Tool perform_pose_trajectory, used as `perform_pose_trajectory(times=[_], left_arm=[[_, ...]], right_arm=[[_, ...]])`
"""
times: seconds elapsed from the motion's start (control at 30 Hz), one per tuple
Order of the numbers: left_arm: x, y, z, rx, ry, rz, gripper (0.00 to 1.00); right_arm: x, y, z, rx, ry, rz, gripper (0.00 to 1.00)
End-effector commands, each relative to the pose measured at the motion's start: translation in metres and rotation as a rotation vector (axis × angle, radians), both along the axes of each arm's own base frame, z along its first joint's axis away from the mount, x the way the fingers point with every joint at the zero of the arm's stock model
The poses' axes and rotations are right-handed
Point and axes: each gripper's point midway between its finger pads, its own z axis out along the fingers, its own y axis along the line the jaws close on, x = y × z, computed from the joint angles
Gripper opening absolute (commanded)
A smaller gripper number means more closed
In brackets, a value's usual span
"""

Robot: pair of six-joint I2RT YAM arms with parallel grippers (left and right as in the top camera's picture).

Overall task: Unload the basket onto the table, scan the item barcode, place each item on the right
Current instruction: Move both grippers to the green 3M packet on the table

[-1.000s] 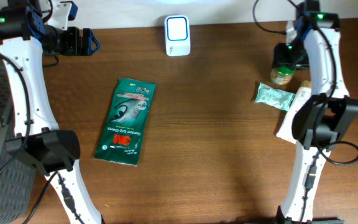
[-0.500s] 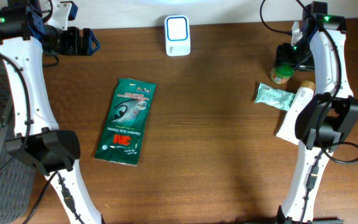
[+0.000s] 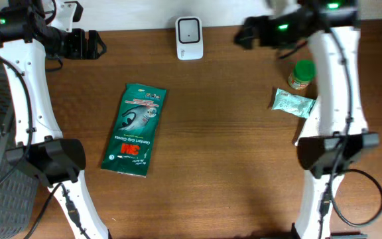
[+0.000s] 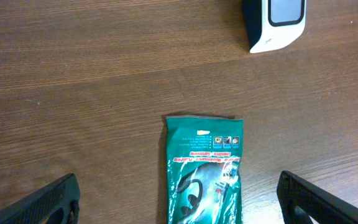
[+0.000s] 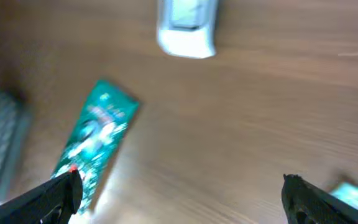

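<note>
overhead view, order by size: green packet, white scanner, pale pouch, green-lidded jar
1. green packet
2. white scanner and pale pouch, which look about alike
3. green-lidded jar, smallest

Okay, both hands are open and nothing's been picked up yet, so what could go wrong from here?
1. The pack lies flat on the table, so a grip may slide it instead of lifting it.
2. No barcode shows on its upper face. It may need flipping before the scanner can read it.
3. The right hand hangs near the scanner and could knock it.
</note>
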Motion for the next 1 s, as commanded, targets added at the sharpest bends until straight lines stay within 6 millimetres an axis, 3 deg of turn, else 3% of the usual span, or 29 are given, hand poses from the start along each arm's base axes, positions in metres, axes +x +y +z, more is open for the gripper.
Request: perform_pose_trajectory(times=[0.0,0.1,0.23,0.3,0.43,0.5,0.63,0.7,0.77,0.87,0.97], left_arm=[[-0.001,-0.001,0.008,0.0,-0.022,-0.012,0.99],[-0.001,-0.001,0.008,0.0,-0.022,-0.012,0.99],[-0.001,-0.001,0.008,-0.001,-0.022,-0.012,0.99],[-0.001,-0.001,0.008,0.0,-0.022,-0.012,0.99],[-0.001,-0.001,0.008,-0.001,-0.022,-0.012,0.99],[-0.001,-0.001,0.008,-0.001,-0.022,-0.012,0.99],[-0.002,-0.001,0.008,-0.001,-0.022,-0.012,0.99],[-0.001,-0.001,0.008,0.0,-0.022,-0.012,0.99],[-0.001,-0.001,0.008,-0.001,-0.022,-0.012,0.99],[-0.001,-0.001,0.008,0.0,-0.022,-0.012,0.99],[-0.001,-0.001,0.008,0.0,-0.022,-0.012,0.99]], right_arm=[[-0.017,0.074,-0.047,0.054,0.113,0.16,0.98],[-0.04,0.139,-0.105,0.048,0.224,0.23,0.87],[-0.063,0.201,-0.171,0.082,0.331,0.133,0.72],[-0.074,0.221,-0.204,0.074,0.36,0.039,0.68],[-0.09,0.249,-0.243,0.036,0.309,-0.043,0.64],[-0.096,0.26,-0.249,0.028,0.272,-0.036,0.64],[-0.102,0.263,-0.271,-0.033,0.258,-0.05,0.64],[-0.104,0.261,-0.292,-0.056,0.279,-0.055,0.57],[-0.104,0.256,-0.307,-0.078,0.291,-0.065,0.37],[-0.111,0.246,-0.313,-0.12,0.327,-0.075,0.04],[-0.109,0.22,-0.299,-0.157,0.382,-0.115,0.04]])
